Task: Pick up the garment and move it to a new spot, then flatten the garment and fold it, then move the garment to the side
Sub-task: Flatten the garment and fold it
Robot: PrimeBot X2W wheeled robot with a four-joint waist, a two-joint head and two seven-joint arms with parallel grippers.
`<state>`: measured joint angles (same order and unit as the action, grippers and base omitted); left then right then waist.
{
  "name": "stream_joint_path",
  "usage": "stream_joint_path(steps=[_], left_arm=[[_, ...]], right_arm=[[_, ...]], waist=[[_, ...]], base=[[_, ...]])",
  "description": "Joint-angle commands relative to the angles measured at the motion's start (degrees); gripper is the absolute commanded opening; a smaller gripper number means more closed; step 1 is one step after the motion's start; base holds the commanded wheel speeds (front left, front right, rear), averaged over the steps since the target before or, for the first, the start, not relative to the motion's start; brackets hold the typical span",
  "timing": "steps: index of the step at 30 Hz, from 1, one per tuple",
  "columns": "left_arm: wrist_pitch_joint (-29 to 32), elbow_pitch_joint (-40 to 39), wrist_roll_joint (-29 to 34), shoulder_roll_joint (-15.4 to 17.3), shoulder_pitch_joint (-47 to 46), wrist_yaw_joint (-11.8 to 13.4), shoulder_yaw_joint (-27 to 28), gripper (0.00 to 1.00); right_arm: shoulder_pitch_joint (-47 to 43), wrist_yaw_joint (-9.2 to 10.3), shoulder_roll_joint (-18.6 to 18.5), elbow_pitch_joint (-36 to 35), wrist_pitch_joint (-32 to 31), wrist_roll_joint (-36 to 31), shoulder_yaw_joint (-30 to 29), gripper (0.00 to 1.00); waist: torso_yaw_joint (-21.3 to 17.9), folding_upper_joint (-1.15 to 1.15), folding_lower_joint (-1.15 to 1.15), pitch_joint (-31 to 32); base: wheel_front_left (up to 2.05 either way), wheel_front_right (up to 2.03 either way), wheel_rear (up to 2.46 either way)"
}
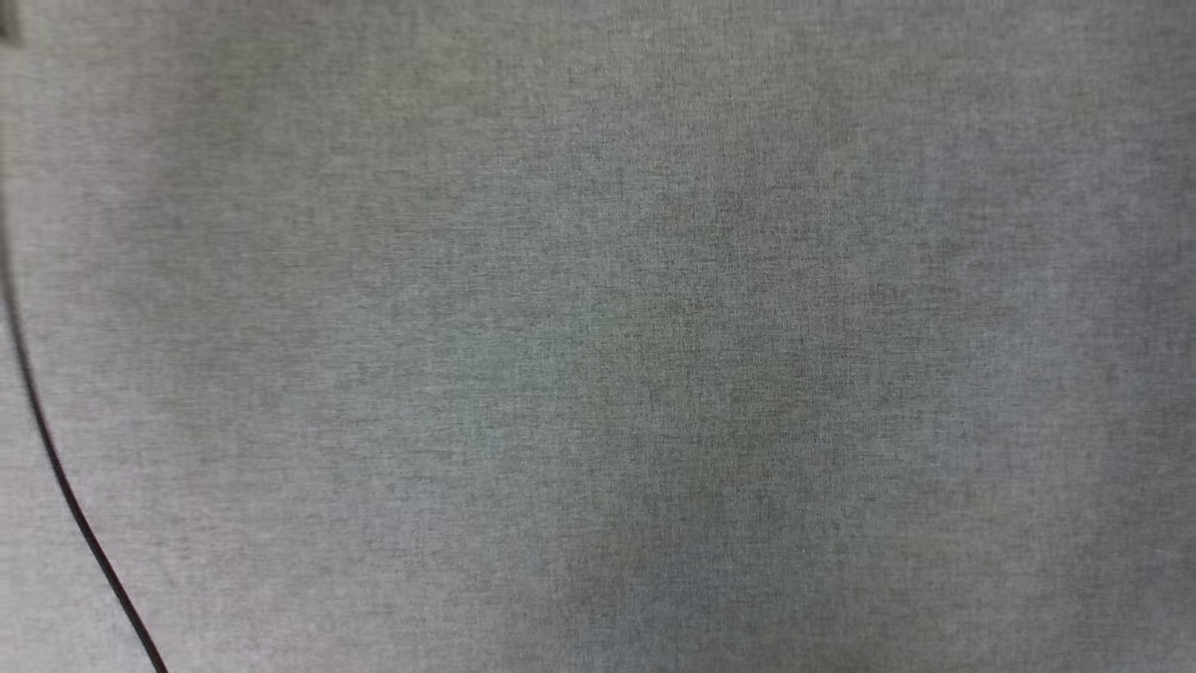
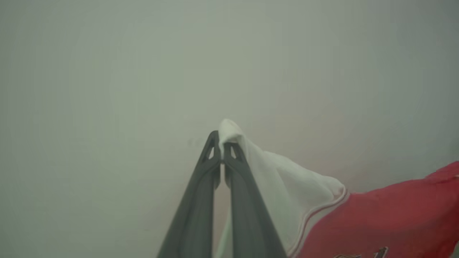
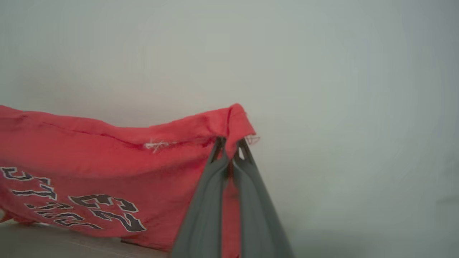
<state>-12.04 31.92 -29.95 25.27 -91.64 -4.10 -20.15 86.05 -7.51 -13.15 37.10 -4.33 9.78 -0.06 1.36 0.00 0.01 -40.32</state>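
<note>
The garment [image 3: 107, 161] hangs from both grippers, cut off at each wrist view's edge. The left gripper [image 2: 221, 141] is clamped on its white sleeve [image 2: 287, 179], and the right gripper [image 3: 231, 141] is clamped on a red hem corner. Its lettering [image 3: 71, 211] is clear in the right wrist view. A black cable [image 1: 65, 486] crosses the grey worktop [image 1: 654, 327], whose edges are out of frame.
</note>
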Motion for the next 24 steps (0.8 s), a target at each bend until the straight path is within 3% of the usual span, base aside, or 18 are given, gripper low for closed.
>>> stream_joint_path(steps=[1, 6, 12, 20, 24], left_arm=[[-0.83, -0.21, -0.38, -0.66, 3.27, -0.42, -0.49, 0.0], [-2.42, -2.82, -1.41, -2.63, 16.3, -0.41, -1.85, 0.0], [-2.93, -8.23, -2.38, -2.77, 32.95, 0.2, -2.87, 0.0], [-1.24, -15.2, -4.69, 0.47, 52.75, 0.83, -4.8, 0.0], [1.38, -19.02, -5.98, 3.75, 63.28, 0.99, -6.33, 0.0]], right_arm=[[-2.21, 0.04, 0.2, 0.7, 0.94, 0.55, 0.47, 0.0], [-11.63, 0.03, 0.09, 2.73, 2.64, 3.59, 2.9, 0.0], [-24.87, 0.04, -1.71, 1.65, 3.07, 9.32, 6.88, 0.0], [-39.91, 0.04, -6.48, -2.12, 2.16, 16.54, 11.7, 0.0], [-47.1, 0.04, -9.19, -4.72, 0.74, 20.41, 13.63, 0.0]], waist=[[0.34, 0.0, -0.01, 1.11], [0.68, 0.0, -0.01, 4.71], [1.05, 0.0, -0.01, 10.48], [1.52, 0.0, -0.01, 17.5], [1.94, 0.0, -0.01, 21.22]], base=[[0.0, 0.0, 0.0], [0.0, 0.0, 0.0], [0.0, 0.0, 0.0], [0.0, 0.0, 0.0], [0.0, 0.0, 0.0]])
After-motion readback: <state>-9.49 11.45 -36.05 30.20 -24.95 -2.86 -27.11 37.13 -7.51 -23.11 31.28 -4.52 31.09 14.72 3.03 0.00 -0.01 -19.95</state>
